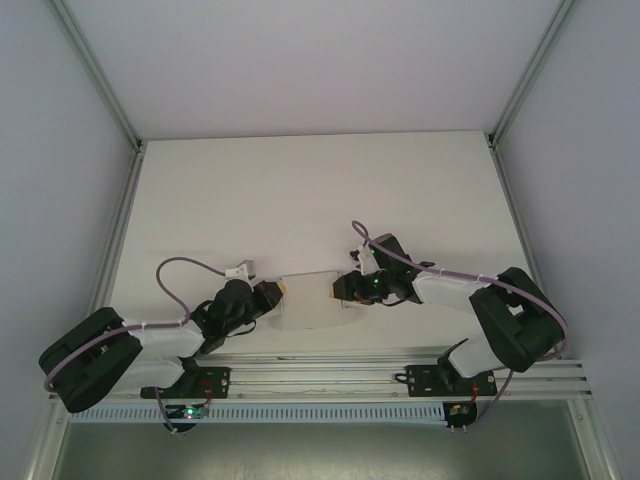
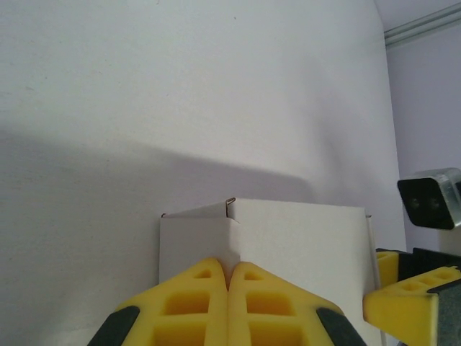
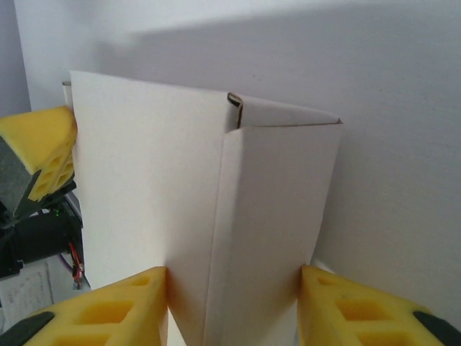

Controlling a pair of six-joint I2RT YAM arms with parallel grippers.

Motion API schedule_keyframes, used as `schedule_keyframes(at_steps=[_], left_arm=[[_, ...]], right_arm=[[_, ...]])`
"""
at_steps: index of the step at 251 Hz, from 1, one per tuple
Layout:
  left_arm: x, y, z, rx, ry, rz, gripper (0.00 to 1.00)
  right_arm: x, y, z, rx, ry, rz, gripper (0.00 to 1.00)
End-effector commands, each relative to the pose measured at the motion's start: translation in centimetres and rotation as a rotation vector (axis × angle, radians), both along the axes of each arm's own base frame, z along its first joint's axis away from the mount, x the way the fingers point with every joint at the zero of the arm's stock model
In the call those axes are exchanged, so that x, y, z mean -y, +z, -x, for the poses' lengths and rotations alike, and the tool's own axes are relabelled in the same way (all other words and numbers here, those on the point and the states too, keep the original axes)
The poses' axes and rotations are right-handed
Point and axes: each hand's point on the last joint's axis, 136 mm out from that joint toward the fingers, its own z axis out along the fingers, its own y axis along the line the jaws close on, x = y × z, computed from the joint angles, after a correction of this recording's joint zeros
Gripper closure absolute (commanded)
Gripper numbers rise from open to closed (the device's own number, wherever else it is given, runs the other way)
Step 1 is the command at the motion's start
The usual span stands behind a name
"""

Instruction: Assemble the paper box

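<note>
The paper box [image 1: 312,300] is a white card shell, partly folded, held off the table between both arms near the front edge. My left gripper [image 1: 275,291] is at its left end. In the left wrist view its yellow fingers [image 2: 202,295] are pressed together at the tips [image 2: 229,265] on a thin wall of the box [image 2: 302,245], right at a folded corner seam. My right gripper [image 1: 342,290] is at the right end. Its fingertips [image 3: 232,270] straddle a narrow panel of the box [image 3: 180,180], and both pads touch the card.
The white table [image 1: 300,190] stretches away behind the box, with aluminium frame posts [image 1: 120,210] along both sides and a rail [image 1: 400,372] at the front. The right gripper's finger [image 2: 403,303] shows beside the box, as does the left's [image 3: 43,144].
</note>
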Motion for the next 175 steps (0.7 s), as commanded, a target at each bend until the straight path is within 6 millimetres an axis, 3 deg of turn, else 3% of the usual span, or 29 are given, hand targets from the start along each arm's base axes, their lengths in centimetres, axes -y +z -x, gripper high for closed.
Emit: schedule_keyframes(at_steps=[1, 24, 52, 74, 96, 119, 135, 146, 158, 175], left_arm=[[-1.0, -1.0, 0.5, -0.02, 0.001, -0.07, 1.0], [-0.4, -0.3, 0.4, 0.0, -0.04, -0.086, 1.0], [0.4, 0.6, 0.2, 0.023, -0.087, -0.119, 0.96], [0.9, 2.0, -0.5, 0.073, -0.111, -0.14, 0.67], [1.0, 4.1, -1.1, 0.135, -0.13, -0.19, 0.47], [-0.2, 6.5, -2.0, 0.202, -0.111, -0.307, 0.01], [-1.9, 8.4, -2.9, 0.255, -0.068, -0.432, 0.0], [-1.6, 10.0, -3.2, 0.336, -0.125, -0.493, 0.0], [0.3, 11.6, -2.8, 0.44, -0.28, -0.536, 0.0], [3.9, 13.1, -0.7, 0.562, -0.59, -0.566, 0.0]], right_arm=[[0.1, 1.4, -0.5, 0.058, -0.008, 0.012, 0.63], [0.0, 2.5, -0.7, 0.082, -0.019, -0.007, 0.73], [0.3, 3.3, -0.7, 0.091, -0.027, 0.003, 0.77], [0.9, 3.5, -0.7, 0.098, -0.035, 0.044, 0.77], [1.7, 3.6, -0.7, 0.093, -0.042, 0.088, 0.76], [2.5, 3.7, -0.7, 0.073, -0.054, 0.113, 0.73], [2.9, 3.7, -0.6, 0.048, -0.067, 0.125, 0.73], [3.1, 3.8, -0.6, 0.031, -0.077, 0.126, 0.73], [3.5, 4.0, -0.8, 0.001, -0.098, 0.13, 0.73], [3.9, 4.4, -0.9, -0.05, -0.117, 0.121, 0.73]])
